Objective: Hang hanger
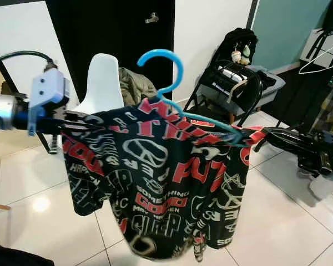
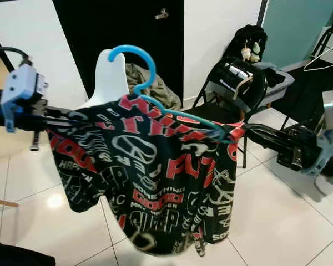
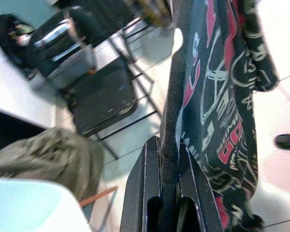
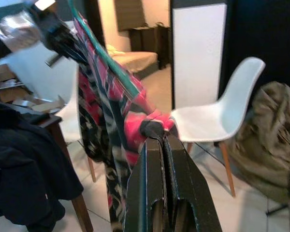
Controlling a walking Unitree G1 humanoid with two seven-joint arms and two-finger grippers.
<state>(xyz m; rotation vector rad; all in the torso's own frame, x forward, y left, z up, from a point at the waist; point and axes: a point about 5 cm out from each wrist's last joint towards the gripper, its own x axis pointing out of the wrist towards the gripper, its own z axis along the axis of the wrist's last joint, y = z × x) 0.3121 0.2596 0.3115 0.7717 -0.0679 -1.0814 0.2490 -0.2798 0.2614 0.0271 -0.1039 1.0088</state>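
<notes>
A black T-shirt (image 1: pixel 166 183) printed with red and white lettering hangs on a blue plastic hanger (image 1: pixel 180 105) and is held up in mid-air between the two arms, above the white tiled floor (image 1: pixel 277 221). The left gripper (image 1: pixel 80 123) is at the shirt's left shoulder, its two black fingers (image 3: pixel 145 193) closed narrowly on a fold of the fabric. The right gripper (image 1: pixel 254 138) is at the right shoulder, its fingers (image 4: pixel 150 188) pressed together on the red-and-black cloth, just beside the end of the hanger's arm. The hanger's hook stands upright and free above the shirt's collar, touching nothing. Behind the shirt on the far left stands a white moulded chair (image 1: pixel 102 83) with an olive garment (image 1: pixel 134 86) draped beside it, in front of a black door (image 1: pixel 111 33). On the far right, a black folding chair (image 1: pixel 233 83) stands in front of a black backpack (image 2: pixel 241 75).
</notes>
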